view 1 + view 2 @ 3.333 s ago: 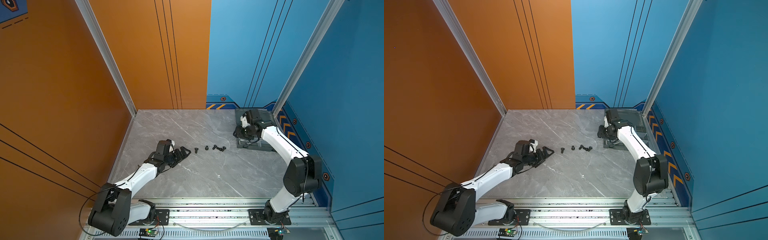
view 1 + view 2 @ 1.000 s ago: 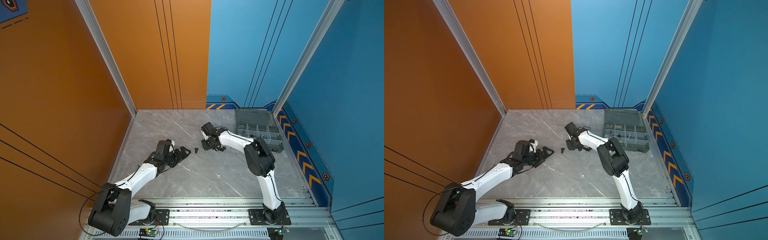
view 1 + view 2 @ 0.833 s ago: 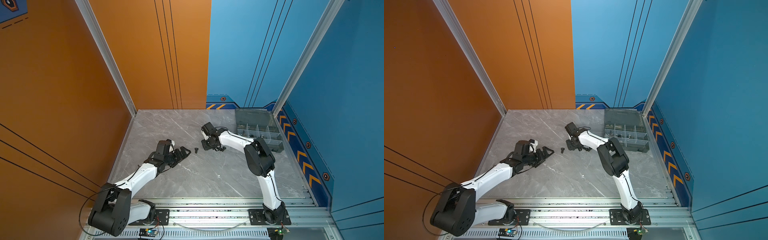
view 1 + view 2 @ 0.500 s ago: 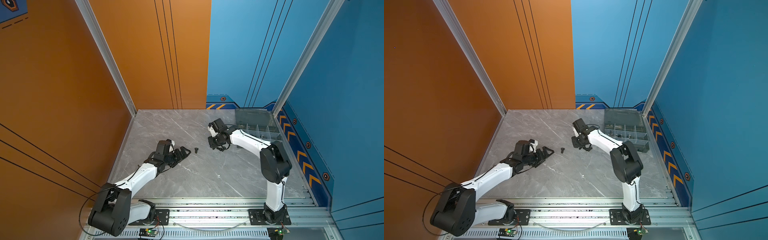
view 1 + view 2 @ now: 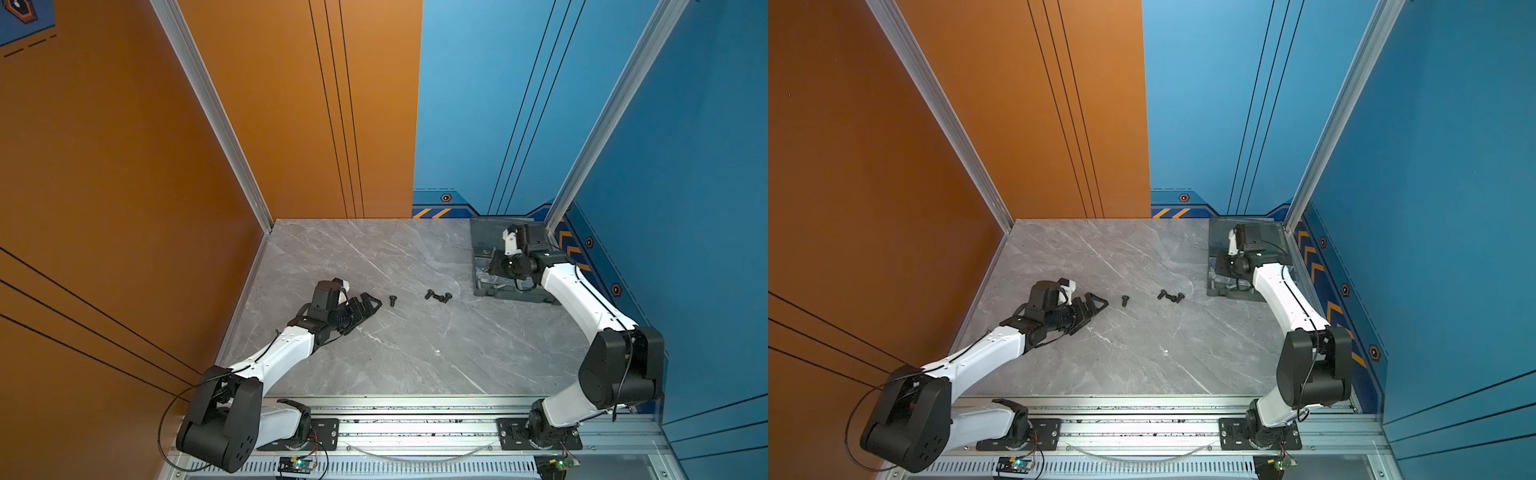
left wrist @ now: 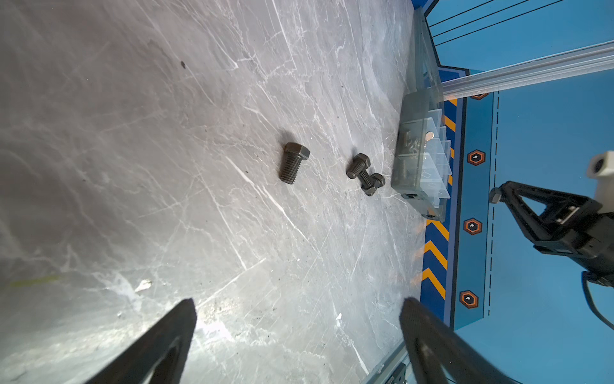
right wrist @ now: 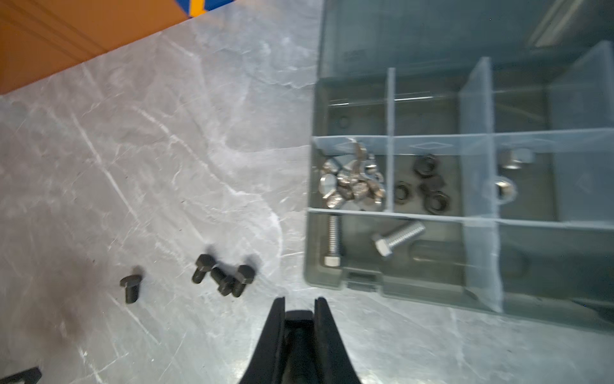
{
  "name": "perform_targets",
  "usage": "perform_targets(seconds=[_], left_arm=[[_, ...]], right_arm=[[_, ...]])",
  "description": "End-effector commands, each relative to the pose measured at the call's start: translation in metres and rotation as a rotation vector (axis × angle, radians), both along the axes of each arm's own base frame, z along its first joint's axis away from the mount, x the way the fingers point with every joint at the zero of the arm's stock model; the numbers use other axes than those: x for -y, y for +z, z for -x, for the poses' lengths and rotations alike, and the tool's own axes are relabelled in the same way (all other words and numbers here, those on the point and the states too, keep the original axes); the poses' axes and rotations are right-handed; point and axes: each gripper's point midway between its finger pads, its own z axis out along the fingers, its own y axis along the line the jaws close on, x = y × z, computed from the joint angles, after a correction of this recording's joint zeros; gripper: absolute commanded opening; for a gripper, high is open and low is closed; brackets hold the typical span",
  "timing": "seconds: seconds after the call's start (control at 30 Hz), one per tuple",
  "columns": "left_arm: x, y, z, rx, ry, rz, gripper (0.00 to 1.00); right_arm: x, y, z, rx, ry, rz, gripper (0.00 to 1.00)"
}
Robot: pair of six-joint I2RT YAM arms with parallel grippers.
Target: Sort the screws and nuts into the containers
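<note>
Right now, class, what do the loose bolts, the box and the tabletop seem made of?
Loose bolts: probably steel, matte black finish; dull dark threads and hex heads.
Box: smoky translucent plastic; contents show through its walls.
Tabletop: glossy grey stone or marble-look laminate; white veins, glare. Which one is unclear.

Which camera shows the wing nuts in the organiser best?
Right wrist view: close up, the wing nuts lie piled in one compartment. Left wrist view gives dim shapes through the organiser wall; in both top views they are too small.
</note>
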Motion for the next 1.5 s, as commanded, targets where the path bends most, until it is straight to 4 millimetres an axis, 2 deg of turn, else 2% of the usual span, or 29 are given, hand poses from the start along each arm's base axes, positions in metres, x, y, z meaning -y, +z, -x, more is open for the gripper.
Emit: perform_targets(seconds=[0.0,0.17,0.4,0.6,1.0,1.23,1.47], left_arm=[[0.001,0.001,0.001,0.006,-0.003,0.003,0.98],[0.002,0.002,0.001,0.008,-0.006,0.005,0.98],[0.001,0.002,0.002,0.010,-0.001,0.003,0.98],[0.002,0.002,0.002,0.007,-0.009,0.004,0.98],[0.000,0.000,0.001,0.005,0.003,-0.003,0.98],[0.000,0.000,0.001,0.003,-0.001,-0.004,0.98],[0.000,0.002,0.001,0.008,-0.001,-0.003,0.98]], right_arm=[[0.022,0.003,0.010,-0.008,-0.068,-0.045,0.00],[0.058,-0.003,0.010,-0.027,-0.155,-0.043,0.00],[0.089,-0.028,0.008,-0.090,-0.233,-0.032,0.00],[0.098,-0.049,0.005,-0.135,-0.258,-0.031,0.00],[0.131,-0.066,-0.004,-0.170,-0.327,0.005,0.00],[0.136,-0.078,-0.006,-0.193,-0.336,0.012,0.00],[0.138,-0.083,-0.020,-0.201,-0.325,0.007,0.00]])
